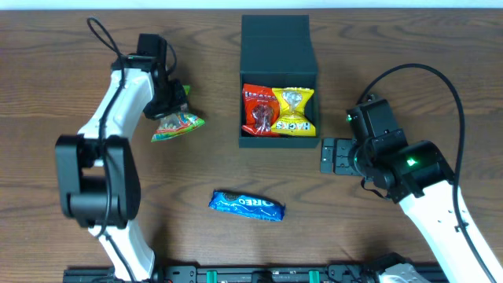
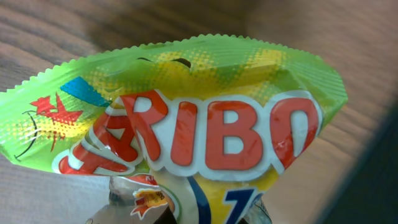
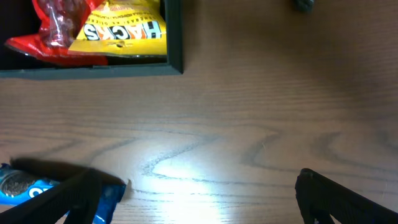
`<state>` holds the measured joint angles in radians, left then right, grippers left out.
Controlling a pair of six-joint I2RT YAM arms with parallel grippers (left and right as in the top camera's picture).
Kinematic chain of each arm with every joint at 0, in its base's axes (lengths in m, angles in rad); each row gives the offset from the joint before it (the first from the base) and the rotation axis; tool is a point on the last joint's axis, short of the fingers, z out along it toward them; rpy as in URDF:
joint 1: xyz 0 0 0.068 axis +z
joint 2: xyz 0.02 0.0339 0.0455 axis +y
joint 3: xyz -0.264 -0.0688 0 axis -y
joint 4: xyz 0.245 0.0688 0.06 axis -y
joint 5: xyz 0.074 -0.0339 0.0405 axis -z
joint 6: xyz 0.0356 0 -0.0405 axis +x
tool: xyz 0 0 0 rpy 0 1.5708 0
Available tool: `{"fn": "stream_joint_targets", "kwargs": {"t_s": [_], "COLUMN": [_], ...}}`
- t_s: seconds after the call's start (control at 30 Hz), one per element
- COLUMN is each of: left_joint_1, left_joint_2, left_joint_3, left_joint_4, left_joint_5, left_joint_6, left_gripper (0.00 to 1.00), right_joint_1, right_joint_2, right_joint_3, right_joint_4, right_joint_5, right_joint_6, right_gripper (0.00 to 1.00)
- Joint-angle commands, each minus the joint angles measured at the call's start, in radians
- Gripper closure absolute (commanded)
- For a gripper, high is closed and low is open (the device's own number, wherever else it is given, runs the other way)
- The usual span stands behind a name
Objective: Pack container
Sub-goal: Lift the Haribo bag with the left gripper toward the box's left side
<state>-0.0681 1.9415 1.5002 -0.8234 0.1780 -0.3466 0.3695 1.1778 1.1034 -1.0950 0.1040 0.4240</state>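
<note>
Far centre of the counter [image 1: 393, 39]: container [image 1: 278, 45], a square box of matte dark teal-black card, its hinged flap lid folded back flat on the far side. Walls are straight with crisp corners. The right wrist view catches its near right corner [image 3: 174, 37].

Inside, side by side and touching:
- red packet [image 1: 259, 110], left; glossy crinkled film.
- yellow packet [image 1: 294, 110], right; glossy, with bold dark lettering, its near edge against the box's near wall.

Left of the box, well apart from it: green-and-yellow Haribo packet [image 1: 177, 124], shiny film with a zigzag crimped seam and red letters outlined in white [image 2: 186, 124]. It fans out from a bunched middle. The left end effector [image 1: 167, 102] is clamped on that bunched middle; its fingers are hidden in the wrist view.

Near centre: blue Oreo packet [image 1: 246, 205], a long glossy pillow wrap lying flat, apart from everything else.

Right of the box's near right corner: right end effector [image 1: 324, 156], black fingers spread wide apart, nothing between them, pointing mostly down, high above the counter and clear of the box.

Counter surface: brown wood-grain with long wavy streaks and a smooth finish; a bright patch of glare shows on it in the right wrist view [image 3: 186, 168].
</note>
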Motion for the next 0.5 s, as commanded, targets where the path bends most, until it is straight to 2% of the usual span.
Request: {"fn": "stream_joint_targets", "kwargs": {"t_s": [0.0,0.2,0.47], "left_joint_1": [-0.016,-0.119,-0.321], "left_joint_2": [-0.108,-0.211,-0.22], "left_joint_3": [0.001,0.007,0.177], "left_joint_4": [-0.016,-0.038,-0.111], "left_joint_5": [0.079,0.078,0.075], "left_joint_6": [0.049,0.078,0.082], "left_gripper": [0.94,0.94,0.94], "right_joint_1": [-0.003,-0.003,-0.003], "right_joint_2": [-0.008,-0.008,-0.008], "right_joint_3": [-0.003,-0.003,-0.003], "right_joint_4": [0.007,0.007,0.006], "right_joint_5": [0.0,0.0,0.0], "right_joint_6": [-0.01,-0.01,-0.01], "right_gripper": [0.01,0.01,0.01]}}
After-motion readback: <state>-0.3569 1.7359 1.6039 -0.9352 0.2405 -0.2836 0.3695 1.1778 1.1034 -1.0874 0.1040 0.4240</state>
